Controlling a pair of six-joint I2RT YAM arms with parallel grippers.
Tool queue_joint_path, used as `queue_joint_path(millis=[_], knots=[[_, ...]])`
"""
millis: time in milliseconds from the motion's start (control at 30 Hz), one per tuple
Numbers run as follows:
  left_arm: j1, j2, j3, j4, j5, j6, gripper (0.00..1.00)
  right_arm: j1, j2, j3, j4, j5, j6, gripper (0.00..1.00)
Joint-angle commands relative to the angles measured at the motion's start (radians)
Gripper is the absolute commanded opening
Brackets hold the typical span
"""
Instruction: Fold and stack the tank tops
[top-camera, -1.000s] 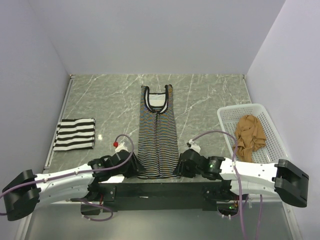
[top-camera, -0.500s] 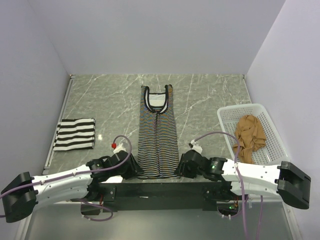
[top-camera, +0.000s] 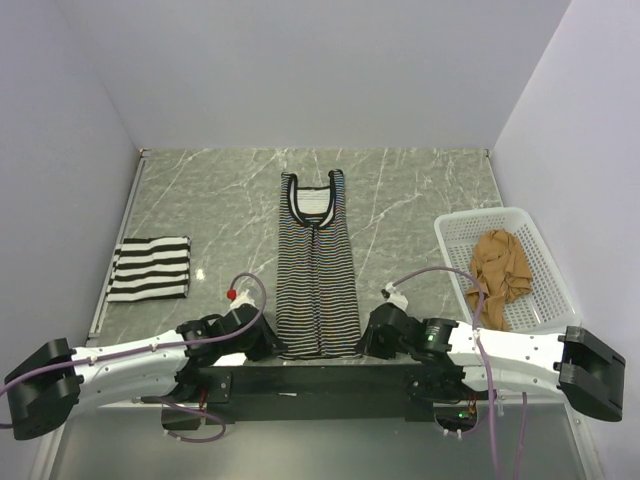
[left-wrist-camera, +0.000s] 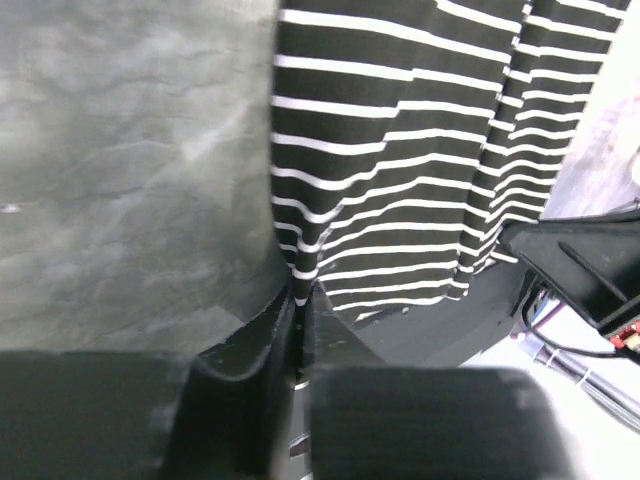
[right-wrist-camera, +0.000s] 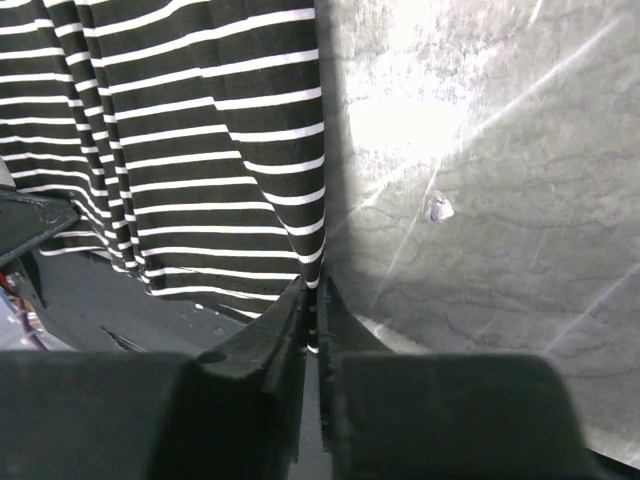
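A long thin-striped tank top (top-camera: 318, 265) with black trim lies flat down the middle of the table, neck at the far end. My left gripper (top-camera: 272, 343) is shut on its near left hem corner (left-wrist-camera: 298, 285). My right gripper (top-camera: 366, 340) is shut on the near right hem corner (right-wrist-camera: 316, 275). Striped cloth shows pinched between both pairs of fingers. A folded black-and-white striped tank top (top-camera: 150, 268) rests at the left edge. The tan-brown tank top (top-camera: 502, 270) is bunched in the basket.
A white mesh basket (top-camera: 455, 240) stands at the right beside the wall. A metal strip (top-camera: 118, 245) runs along the table's left edge. The black mounting bar (top-camera: 320, 378) lies just below the hem.
Both grippers have closed on the cloth at the hem corners. The hem of the long top lies about as it did before.
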Motion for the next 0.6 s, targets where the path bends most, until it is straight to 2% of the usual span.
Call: queue_joint_path(millis=[0,33,67,300,400,567], knots=[[-0.021,0.033,-0.025,-0.101,0.021,0.049,0.06,0.023,0.011,-0.024,-0.115,0.008,-0.014,0.08],[-0.033,0.030,-0.019,-0.113,0.020,0.052,0.04,0.028,0.003,-0.018,-0.124,0.010,-0.009,0.00],[-0.039,0.026,-0.004,-0.121,0.018,0.052,0.01,0.043,-0.020,-0.007,-0.140,0.016,-0.008,0.00],[-0.162,-0.033,0.107,-0.243,-0.029,0.030,0.00,0.170,-0.064,0.137,-0.268,0.097,0.025,0.00],[-0.166,-0.062,0.148,-0.283,-0.055,0.040,0.01,0.171,-0.064,0.182,-0.281,0.133,0.014,0.00],[-0.133,-0.051,0.209,-0.239,-0.092,0.098,0.01,0.138,0.026,0.274,-0.244,0.159,-0.055,0.00]])
